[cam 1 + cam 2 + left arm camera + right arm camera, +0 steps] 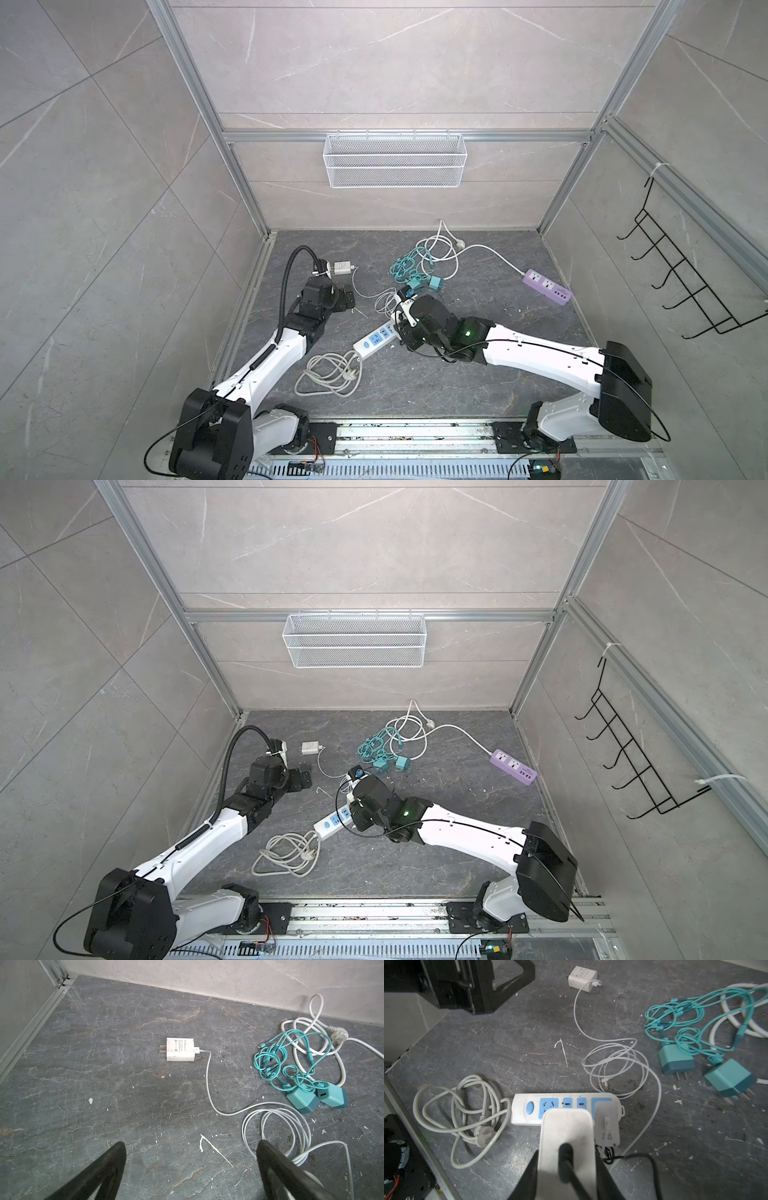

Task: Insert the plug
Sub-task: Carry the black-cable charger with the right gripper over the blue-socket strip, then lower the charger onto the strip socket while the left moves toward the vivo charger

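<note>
Between the right gripper's (566, 1165) black fingers (606, 1184) sits the large white rounded plug block (566, 1128), clamped narrowly on both flanks, with a black cord (565, 1159) leaving its rear. Directly under the block's front end lies the white power strip with blue sockets (519, 1118), flat on the dark grey marble tabletop (508, 1043). The block covers part of the strip's three-hole socket, and whether its prongs are seated cannot be told. Just beside the held block, a small pale grey charger cube (607, 1126) stands on the strip's end socket. Off the strip's switch end, toward the left arm, rests its loosely coiled grey cord (467, 1118). Beyond the strip, ahead of the fingers, a thin white cable (616, 1064) loops and runs on to a flat white wall charger (582, 978). Farther toward the outer side lie one teal charger cube (677, 1061) and a second teal cube (729, 1078), tangled in teal cables (685, 1012). Near the wall charger, the left gripper (191, 1144) hovers over the tabletop with its jaws spread wide and nothing between them. Far beyond the right gripper, a lilac power strip (546, 286) lies near the side wall.
</note>
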Robot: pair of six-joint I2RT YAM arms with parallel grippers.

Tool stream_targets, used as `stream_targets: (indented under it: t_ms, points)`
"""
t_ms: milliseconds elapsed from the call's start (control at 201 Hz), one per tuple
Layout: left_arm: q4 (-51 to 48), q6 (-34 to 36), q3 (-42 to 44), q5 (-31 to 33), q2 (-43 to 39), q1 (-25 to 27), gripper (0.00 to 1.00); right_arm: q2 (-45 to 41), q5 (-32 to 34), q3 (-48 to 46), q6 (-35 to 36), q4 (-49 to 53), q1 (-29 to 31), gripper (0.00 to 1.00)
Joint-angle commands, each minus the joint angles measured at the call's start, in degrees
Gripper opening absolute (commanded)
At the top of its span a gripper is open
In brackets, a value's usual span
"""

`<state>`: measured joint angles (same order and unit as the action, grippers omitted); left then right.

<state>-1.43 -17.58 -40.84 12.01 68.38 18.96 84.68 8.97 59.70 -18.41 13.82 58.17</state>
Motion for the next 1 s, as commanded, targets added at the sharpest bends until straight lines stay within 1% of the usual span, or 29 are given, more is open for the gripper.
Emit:
stream_targets:
  t_ms: [0,209,348,607,801,995]
  points:
    - [-1.6,-2.6,-3.1,1.0,0.7,-0.8,1.0,1.7,-0.6,2.5,-0.7,-1.8,0.9,0.08]
    - [-1.8,-4.5,-2.6,0.4,0.1,-2.6,1.0,6.4,0.2,5.0,-0.7,-2.7,1.9,0.07]
    - [-0.6,-4.4,-1.2,1.5,-1.9,-3.0,1.0,9.8,-0.4,6.0,-1.3,-5.7,2.1,0.07]
    - [-0.8,-3.9,-0.2,1.9,-4.0,-4.1,1.0,16.0,0.3,10.8,-1.2,-5.8,2.9,0.07]
    - [-0.7,-4.1,0.1,1.6,-4.3,-4.8,1.0,19.0,2.3,13.1,-1.3,-5.4,3.9,0.07]
    - [-0.6,-4.1,0.4,1.3,-4.4,-5.1,1.0,20.6,2.7,13.8,-1.2,-5.9,4.2,0.07]
